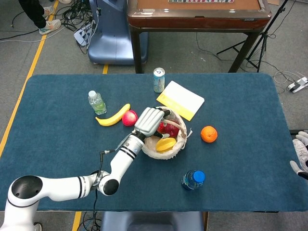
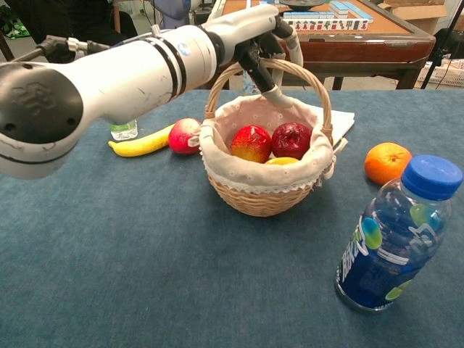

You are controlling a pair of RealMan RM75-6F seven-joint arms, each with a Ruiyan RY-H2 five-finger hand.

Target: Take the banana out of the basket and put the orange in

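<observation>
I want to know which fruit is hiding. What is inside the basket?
Inside the basket are two red fruits and a yellow fruit. The cloth lining and the left hand above hide whatever lies deeper.

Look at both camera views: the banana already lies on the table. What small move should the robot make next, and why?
Probably let the left hand release the basket handle it grips. The banana lies on the cloth outside the basket, so only the orange remains; it sits on the table right of the basket, nearer the right hand, which hangs at the table edge.
</observation>
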